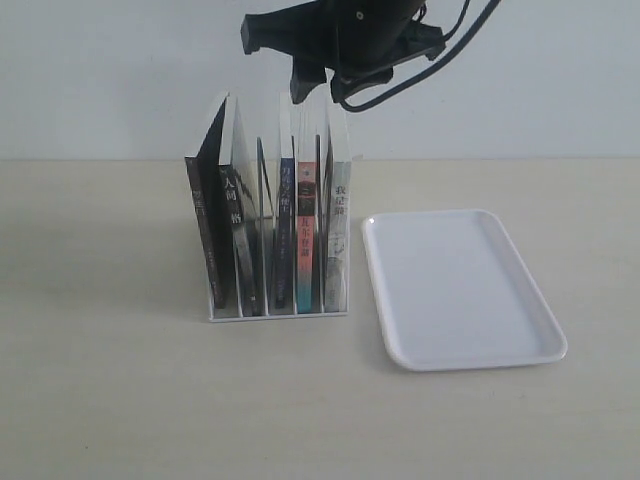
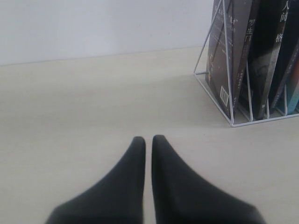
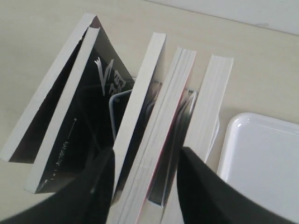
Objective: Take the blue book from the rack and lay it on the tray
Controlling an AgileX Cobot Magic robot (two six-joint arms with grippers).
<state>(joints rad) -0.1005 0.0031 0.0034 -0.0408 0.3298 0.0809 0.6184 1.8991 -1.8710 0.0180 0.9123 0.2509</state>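
Right fingers [image 3: 205, 186] hang apart over the white wire rack [image 1: 278, 315]; left fingers [image 2: 133, 182] sit together. Deep-blue thin paperback [image 1: 285, 235] looks light, floppy: pinch top edge near spine.

Beige table [image 1: 120, 400]: white wire rack [image 1: 280, 314] standing, white tray [image 1: 460, 290] flat just beside, apart.
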